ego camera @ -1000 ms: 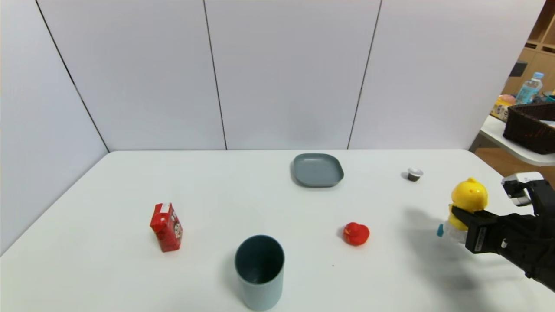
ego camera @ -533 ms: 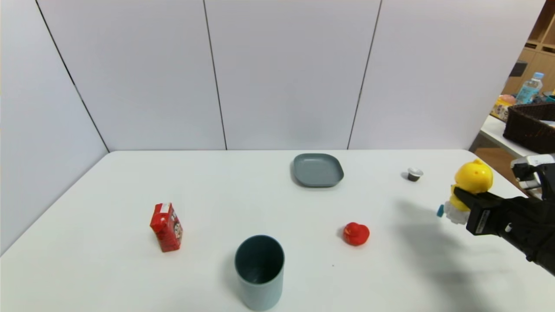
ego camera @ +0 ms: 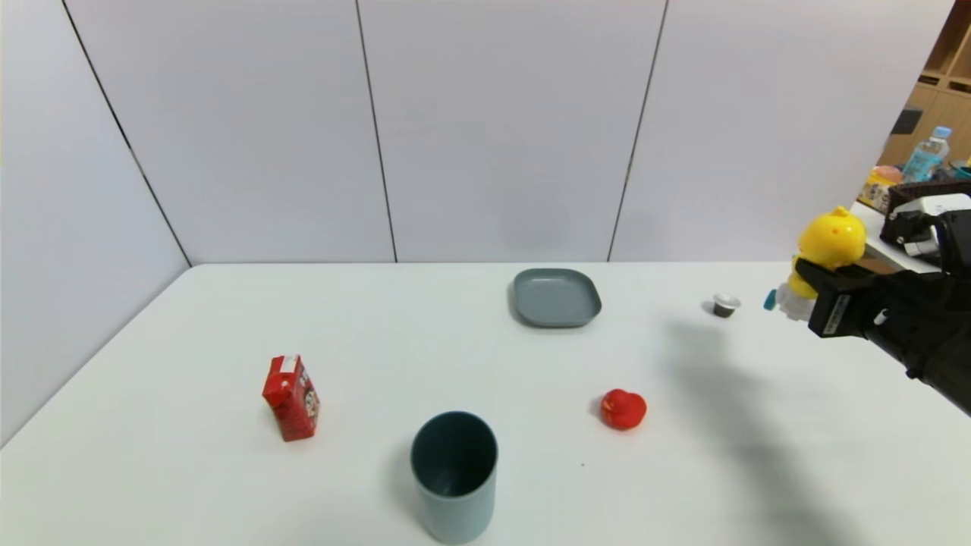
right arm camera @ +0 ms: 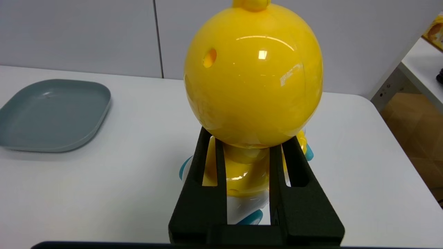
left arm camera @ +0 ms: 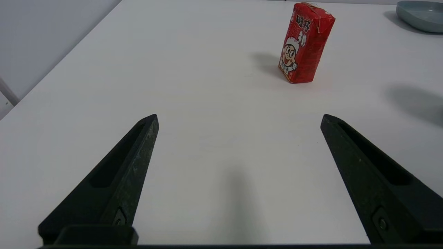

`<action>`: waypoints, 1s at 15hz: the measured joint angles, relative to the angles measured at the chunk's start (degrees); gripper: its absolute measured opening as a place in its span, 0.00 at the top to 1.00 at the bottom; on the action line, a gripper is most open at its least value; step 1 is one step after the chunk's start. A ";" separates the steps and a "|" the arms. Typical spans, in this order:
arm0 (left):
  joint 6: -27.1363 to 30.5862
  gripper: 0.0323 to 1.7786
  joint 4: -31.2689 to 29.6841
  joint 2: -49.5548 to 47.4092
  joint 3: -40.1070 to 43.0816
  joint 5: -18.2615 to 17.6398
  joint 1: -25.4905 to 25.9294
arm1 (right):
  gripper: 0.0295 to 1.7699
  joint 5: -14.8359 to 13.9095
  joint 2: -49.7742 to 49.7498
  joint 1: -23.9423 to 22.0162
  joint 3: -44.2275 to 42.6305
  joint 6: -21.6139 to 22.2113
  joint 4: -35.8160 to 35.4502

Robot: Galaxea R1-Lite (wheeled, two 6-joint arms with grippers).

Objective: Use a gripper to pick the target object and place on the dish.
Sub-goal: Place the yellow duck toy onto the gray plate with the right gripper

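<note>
Right gripper (ego camera: 806,274) up in the air at the far right of the bench (ego camera: 485,470), fingers (right arm camera: 207,162) pinching the yellow toy (ego camera: 828,241) just under its big round head, one on each side of the neck. Toy clear of the bench, upright, white body and blue wheels poking out below the fingers. Grey-blue dish (ego camera: 556,297) sitting flat near the back middle of the bench, well apart from the toy and to its left. Small dark capsule (ego camera: 725,305) between dish and toy. Red rubber duck (ego camera: 623,409) nearer the front, tall grey-blue cup (ego camera: 454,474) at the front middle, red drink carton (ego camera: 291,397) standing off to the left. Left gripper (left arm camera: 238,119) low over the left side of the bench, fingers spread wide, nothing between them, carton ahead of it.
</note>
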 joint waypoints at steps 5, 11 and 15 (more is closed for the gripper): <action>0.00 0.05 0.00 0.00 0.00 0.01 0.00 | 0.82 -0.22 4.85 1.93 -5.85 -3.00 1.62; 0.02 0.05 0.00 0.00 0.00 0.00 0.00 | 0.82 -0.44 12.52 7.75 -18.58 -4.38 1.66; 0.04 0.05 0.00 0.00 0.00 0.00 0.00 | 0.82 -1.12 19.93 12.48 -27.36 -5.02 2.10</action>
